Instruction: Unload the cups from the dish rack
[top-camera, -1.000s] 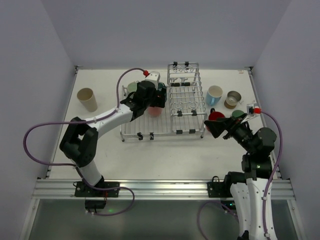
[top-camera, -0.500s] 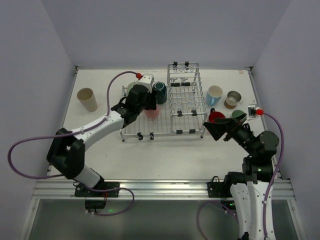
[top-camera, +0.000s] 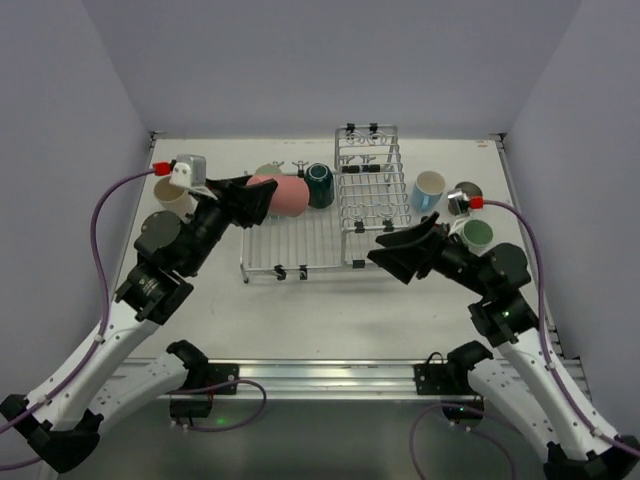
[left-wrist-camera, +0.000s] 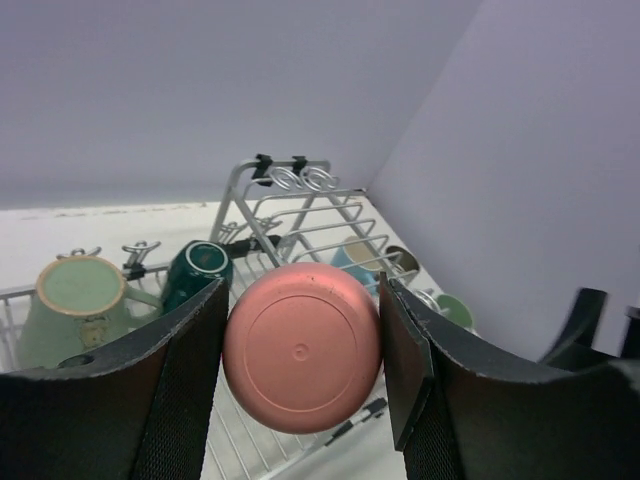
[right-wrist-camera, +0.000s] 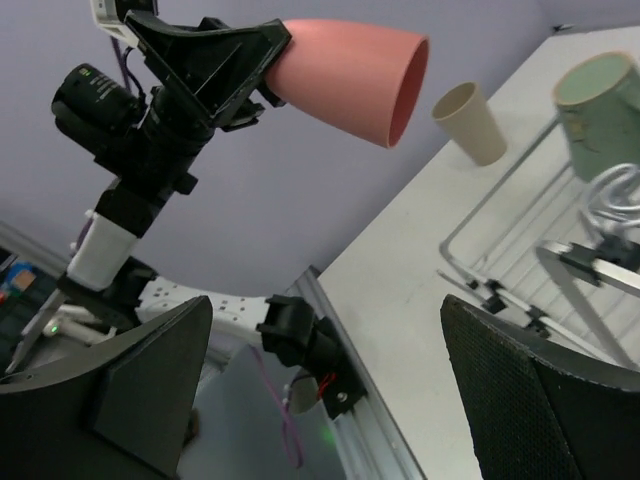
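The left gripper (top-camera: 258, 197) clamps the pink cup (top-camera: 288, 194), its fingers (left-wrist-camera: 190, 380) about half closed against the cup's sides. The cup lies on its side in the air. Its long axis runs straight on from the fingers, roughly level, with the flat base toward the wrist and the open mouth pointing away past the fingertips. It hangs over the far left part of the rack (top-camera: 300, 250), lifted off the wires.

Past the left fingertip, a sage mug (left-wrist-camera: 75, 315) and a teal cup (left-wrist-camera: 200, 275) sit in the rack.

The right gripper (top-camera: 392, 252) has its fingers spread wide with nothing between them, over the rack's near right corner. A blue cup (top-camera: 428, 190) stands beyond them, beside the rack.

From above, the pink cup hides most of the sage mug, the left arm covers part of a beige cup (right-wrist-camera: 470, 122), and the right arm cuts off a green cup (top-camera: 478, 236). In the left wrist view the fingers hide the pink cup's sides, and its mouth is out of sight.
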